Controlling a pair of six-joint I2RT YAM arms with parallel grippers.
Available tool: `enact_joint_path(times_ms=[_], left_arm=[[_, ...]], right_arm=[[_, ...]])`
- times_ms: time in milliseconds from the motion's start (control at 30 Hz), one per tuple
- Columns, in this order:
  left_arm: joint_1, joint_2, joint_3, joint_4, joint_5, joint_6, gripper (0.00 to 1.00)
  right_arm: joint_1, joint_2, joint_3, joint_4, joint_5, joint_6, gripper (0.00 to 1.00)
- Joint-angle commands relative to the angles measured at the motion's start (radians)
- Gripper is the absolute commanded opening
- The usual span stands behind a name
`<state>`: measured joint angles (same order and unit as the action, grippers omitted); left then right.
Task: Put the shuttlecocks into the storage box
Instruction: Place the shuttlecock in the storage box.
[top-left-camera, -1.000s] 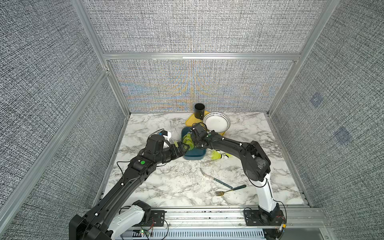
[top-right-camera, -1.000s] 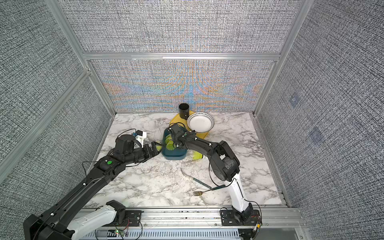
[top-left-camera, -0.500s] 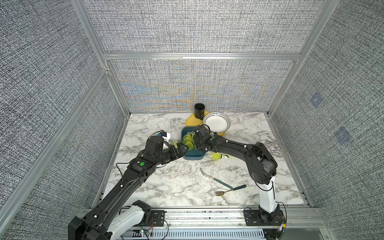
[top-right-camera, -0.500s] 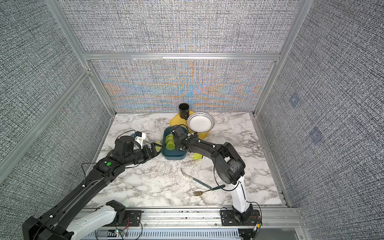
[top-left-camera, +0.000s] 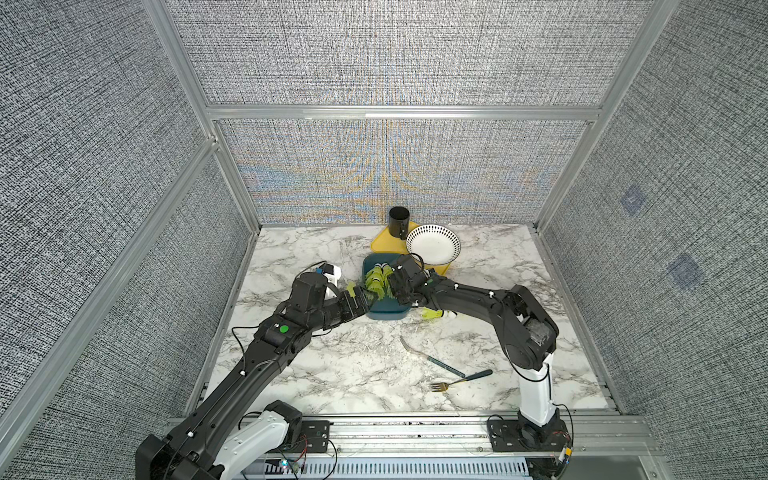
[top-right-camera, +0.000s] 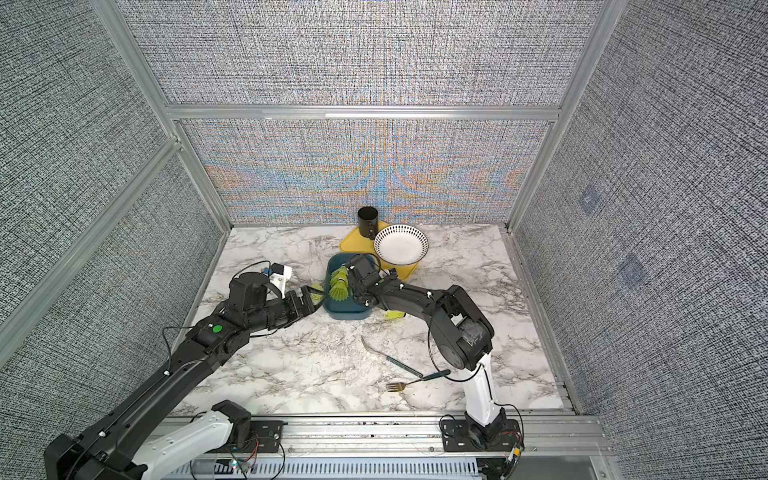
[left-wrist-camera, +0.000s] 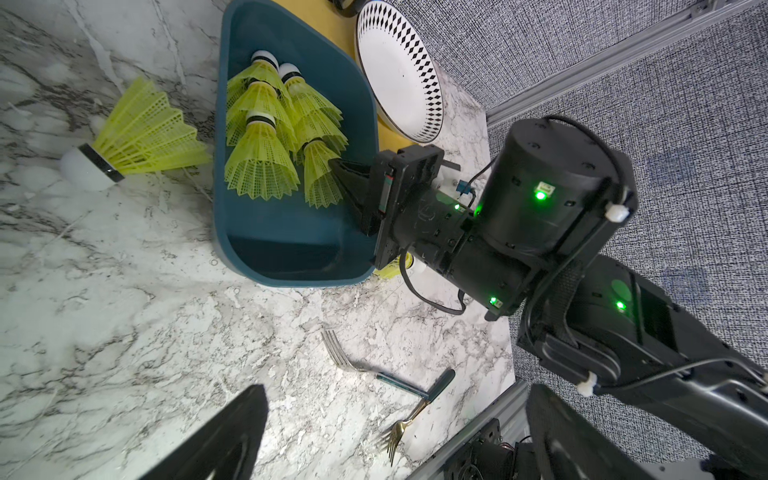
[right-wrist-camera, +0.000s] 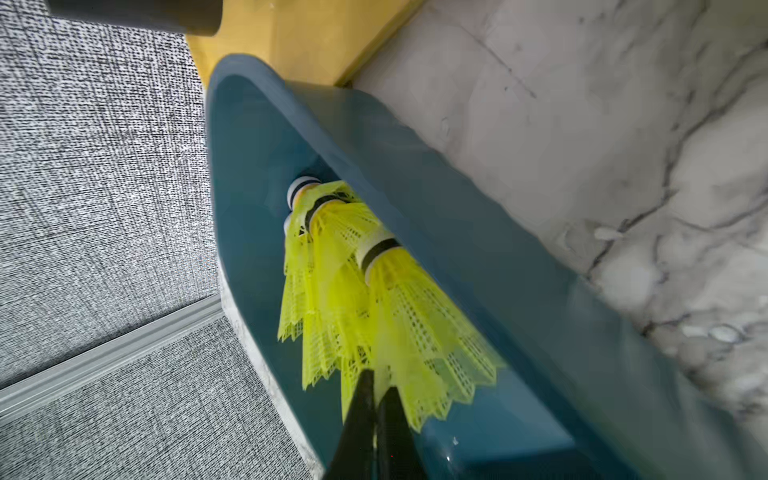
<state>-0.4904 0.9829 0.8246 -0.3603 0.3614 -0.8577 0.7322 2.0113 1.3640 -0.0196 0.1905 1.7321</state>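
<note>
Supervisor: Right gripper (right-wrist-camera: 372, 388), condition?

Inspector: Fingers pressed together, no gap showing. The tips sit inside the storage box (right-wrist-camera: 478, 249), against the hem of the nearest skirt among the nested shuttlecocks (left-wrist-camera: 262, 166). Whether any mesh is caught between them cannot be determined.

Supervisor: Left gripper (top-left-camera: 356, 301)?

Inspector: Jaws spread wide, nothing between them. It hovers high beside the box's left wall. It is clear of the wall.

Supervisor: Location of the task items?

Inspector: The nested shuttlecocks lie in the box, white tips toward the back wall, skirts overlapping. One loose shuttlecock (left-wrist-camera: 137, 133) lies on its side on the marble table (top-left-camera: 332, 374), just outside the box's left wall. A second loose shuttlecock (top-left-camera: 432, 316) lies on the table by the box's right side, partly under the right arm.

Supervisor: Surroundings?

Inspector: Just beside the box's far end is a yellow tray (top-left-camera: 380, 245) with a black cup (top-left-camera: 399, 220) and a patterned white bowl (top-left-camera: 433, 245). Two forks (top-left-camera: 457, 380) lie nearer the front, well apart from the box.
</note>
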Motion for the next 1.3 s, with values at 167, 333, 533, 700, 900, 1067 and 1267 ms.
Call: enact_joint_path(times_ms=[167,333,533,700,900,1067,1267], left_arm=[[0.001,-0.003,-0.004,0.006,-0.012,0.006,1.0],[0.0,0.006,-0.008,0.004,-0.006,0.006,1.0],[0.0,0.003,-0.007,0.004,-0.015,0.002,1.0],[0.001,0.007,-0.007,0.005,-0.011,0.0,1.0],[0.001,0.005,-0.005,0.003,-0.012,-0.003,1.0],[0.001,0.009,-0.004,0.003,-0.013,-0.004,1.0],[0.001,0.028,0.001,0.011,-0.001,-0.002,1.0]], right_arm=[[-0.002,-0.005,-0.074,0.266,0.001,-0.047,0.0],[-0.008,0.02,-0.052,0.3,-0.007,-0.059,0.0],[-0.014,0.047,-0.045,0.313,-0.032,-0.053,0.0],[-0.02,0.065,-0.044,0.315,-0.046,-0.057,0.0],[-0.024,0.067,-0.043,0.302,-0.069,-0.063,0.01],[-0.021,0.03,-0.042,0.242,-0.06,-0.067,0.44],[-0.02,-0.002,-0.034,0.195,-0.068,-0.063,0.73]])
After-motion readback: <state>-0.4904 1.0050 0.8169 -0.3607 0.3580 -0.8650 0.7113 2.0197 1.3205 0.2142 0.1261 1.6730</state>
